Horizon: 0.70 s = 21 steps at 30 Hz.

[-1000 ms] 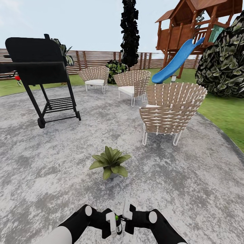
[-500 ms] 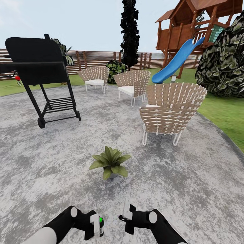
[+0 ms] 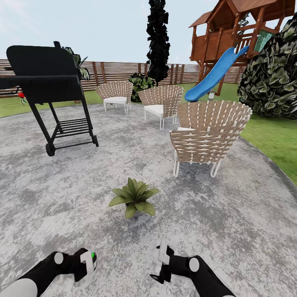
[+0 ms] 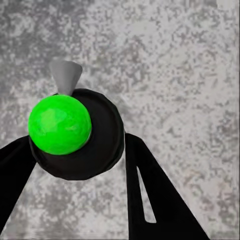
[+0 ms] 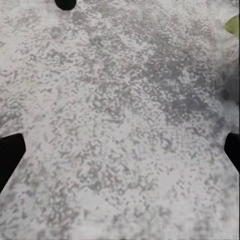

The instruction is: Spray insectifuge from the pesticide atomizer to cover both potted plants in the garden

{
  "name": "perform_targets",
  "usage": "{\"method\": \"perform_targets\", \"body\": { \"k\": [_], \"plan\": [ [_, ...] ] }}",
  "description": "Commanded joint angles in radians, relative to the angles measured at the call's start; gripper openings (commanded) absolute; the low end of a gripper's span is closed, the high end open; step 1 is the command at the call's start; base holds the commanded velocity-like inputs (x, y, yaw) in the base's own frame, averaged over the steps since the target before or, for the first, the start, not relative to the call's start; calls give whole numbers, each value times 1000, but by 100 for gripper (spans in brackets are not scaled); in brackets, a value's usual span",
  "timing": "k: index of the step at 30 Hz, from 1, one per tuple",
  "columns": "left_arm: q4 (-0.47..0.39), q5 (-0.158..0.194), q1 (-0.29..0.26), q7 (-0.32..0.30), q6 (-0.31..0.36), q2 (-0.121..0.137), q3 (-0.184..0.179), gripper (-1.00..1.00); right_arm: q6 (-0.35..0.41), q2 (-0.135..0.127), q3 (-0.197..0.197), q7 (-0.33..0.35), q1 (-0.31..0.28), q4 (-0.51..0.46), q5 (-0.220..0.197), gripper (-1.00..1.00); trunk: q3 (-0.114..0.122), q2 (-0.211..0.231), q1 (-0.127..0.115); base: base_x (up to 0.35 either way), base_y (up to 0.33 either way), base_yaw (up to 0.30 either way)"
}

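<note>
Patio (image 3: 231, 214), grey stone: one.
Woven chairs: three (image 3: 208, 136), (image 3: 161, 101), (image 3: 115, 94).
Black grill (image 3: 45, 78): one.
Potted plant (image 3: 134, 198): one, near patio's middle.
Wooden playhouse (image 3: 243, 29): one.
Blue slide (image 3: 214, 74): one.
Pesticide atomizer (image 4: 75, 132): one.
Grippers: two (image 3: 84, 264), (image 3: 161, 260).

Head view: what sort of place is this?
A back garden, apparently: a round stone patio with woven chairs, a black barbecue grill, and a wooden play tower with a blue slide beside the lawn.

Left gripper (image 3: 87, 264) clamped on the pesticide atomizer (image 4: 75, 132), near left; right gripper (image 3: 161, 258) spread wide (holding nothing).
</note>
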Motion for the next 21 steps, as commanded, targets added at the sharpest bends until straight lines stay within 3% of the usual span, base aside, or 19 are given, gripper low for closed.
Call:
{"method": "perform_targets", "body": {
  "k": [1, 3, 5, 6, 8, 9, 11, 13, 14, 17, 21],
  "plan": [
    [0, 17, 0, 41, -4, 1, 40, -100, -6, -22, -51, -26, 0, 9, 7, 100, -1, 0, 0, 0, 0, 0],
    [9, 60, 1, 125, -3, -1, 124, -100, -7, -53, -185, -74, 0, 66, 5, 100, -1, 0, 0, 0, 0, 0],
    [88, 109, 1, 240, -8, -5, 245, -100, -10, -97, -458, -193, 1, 205, 6, 100, -1, 0, 0, 0, 0, 0],
    [113, 120, 1, 259, -9, -7, 274, -100, -10, -113, -519, -235, 2, 233, 7, 100, -1, 0, 0, 0, 0, 0],
    [145, 144, 1, 280, -3, -15, 323, -100, -11, -141, -596, -319, 4, 294, 6, 100, -1, 0, 0, 0, 0, 0],
    [156, 161, 1, 288, 10, -26, 352, -100, -14, -153, -623, -385, 6, 343, 6, 100, -1, 0, 0, 0, 0, 0],
    [163, 181, -1, 291, 68, -45, 375, -100, -19, -160, -641, -506, 7, 388, 4, 100, -1, 0, 0, 0, 0, 0],
    [160, 191, -4, 285, 171, -65, 384, -100, -41, -162, -649, -660, 14, 410, 1, 100, -1, 0, 0, 0, 0, 0],
    [159, 194, -8, 278, 256, -80, 387, -100, -68, -162, -652, -760, 28, 426, -9, 100, -1, 0, 0, 0, 0, 0],
    [157, 196, -13, 265, 380, -105, 386, -100, -108, -163, -654, -846, 51, 484, -78, 100, -1, 0, 0, 0, 0, 0],
    [156, 198, -19, 263, 445, -115, 385, -100, -121, -166, -655, -875, 59, 511, -174, 100, -1, 0, 0, 0, 0, 0]
  ]
}}
